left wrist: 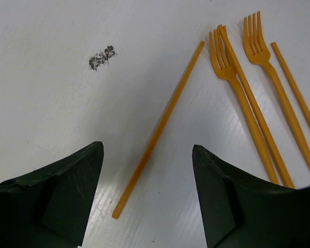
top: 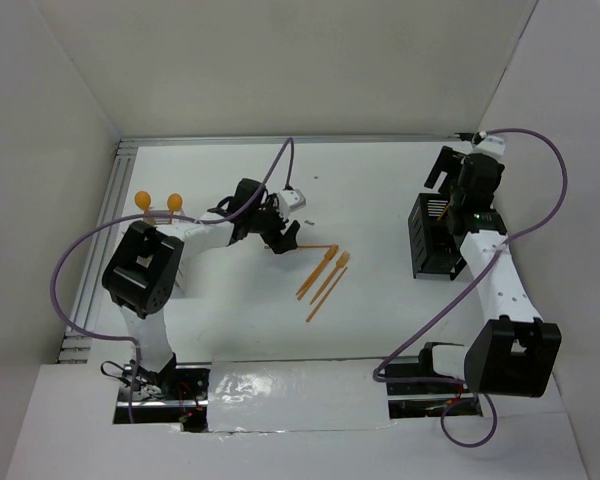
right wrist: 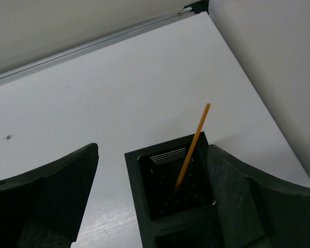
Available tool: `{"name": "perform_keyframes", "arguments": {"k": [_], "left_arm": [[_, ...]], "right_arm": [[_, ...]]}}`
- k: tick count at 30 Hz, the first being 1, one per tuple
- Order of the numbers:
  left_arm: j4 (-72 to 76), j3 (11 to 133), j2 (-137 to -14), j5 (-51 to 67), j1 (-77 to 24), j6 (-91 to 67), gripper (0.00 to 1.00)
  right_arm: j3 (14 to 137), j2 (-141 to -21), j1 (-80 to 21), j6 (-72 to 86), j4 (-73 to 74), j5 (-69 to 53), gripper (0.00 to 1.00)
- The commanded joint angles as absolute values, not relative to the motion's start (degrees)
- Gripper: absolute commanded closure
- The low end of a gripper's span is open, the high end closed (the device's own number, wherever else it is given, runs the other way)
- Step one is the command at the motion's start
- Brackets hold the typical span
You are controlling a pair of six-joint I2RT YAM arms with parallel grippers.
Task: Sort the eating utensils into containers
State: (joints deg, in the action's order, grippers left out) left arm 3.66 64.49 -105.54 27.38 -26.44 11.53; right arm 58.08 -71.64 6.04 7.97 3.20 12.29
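Observation:
Several orange utensils lie loose mid-table: forks and plain straight pieces. One straight orange piece lies slanted on the table between the fingers of my left gripper, which is open just above it and holds nothing; the gripper also shows in the top view. My right gripper is open over the black caddy, where one orange piece stands in a compartment. The caddy also shows at the right of the top view. Two orange spoons stand at the far left; the white caddy under them is mostly hidden.
White walls enclose the table on the left, back and right. A metal rail runs along the left edge. A small dark smudge marks the table. Purple cables loop over both arms.

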Motion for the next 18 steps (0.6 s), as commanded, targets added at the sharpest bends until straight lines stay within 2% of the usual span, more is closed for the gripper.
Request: {"name": "perform_keyframes", "arguments": {"k": [1, 5, 7, 10, 14, 18], "left_arm": [[0.27, 68.29, -108.27, 28.13, -27.68, 22.84, 0.19], [-6.84, 72.50, -111.79, 24.62, -28.82, 29.69, 0.31], [-9.83, 73.56, -113.20, 24.52, -29.09, 31.27, 0.34], [-9.49, 72.34, -114.43, 21.98, -29.97, 32.96, 0.37], [-11.06, 73.90, -116.45, 20.48, -30.23, 33.22, 0.48], [-15.27, 76.19, -119.26, 21.00, -30.32, 32.00, 0.51]], "right_arm": [[61.17, -66.80, 6.42, 9.14, 6.67, 8.17, 0.07], [61.17, -61.97, 6.42, 10.19, 8.43, 6.95, 0.03], [61.78, -60.66, 6.33, 10.54, 9.05, 6.94, 0.02], [62.48, -59.33, 6.33, 10.89, 10.36, 5.81, 0.00], [62.49, -58.01, 6.33, 11.51, 10.37, 3.96, 0.00], [62.49, -56.96, 6.33, 11.78, 10.37, 3.96, 0.00]]}}
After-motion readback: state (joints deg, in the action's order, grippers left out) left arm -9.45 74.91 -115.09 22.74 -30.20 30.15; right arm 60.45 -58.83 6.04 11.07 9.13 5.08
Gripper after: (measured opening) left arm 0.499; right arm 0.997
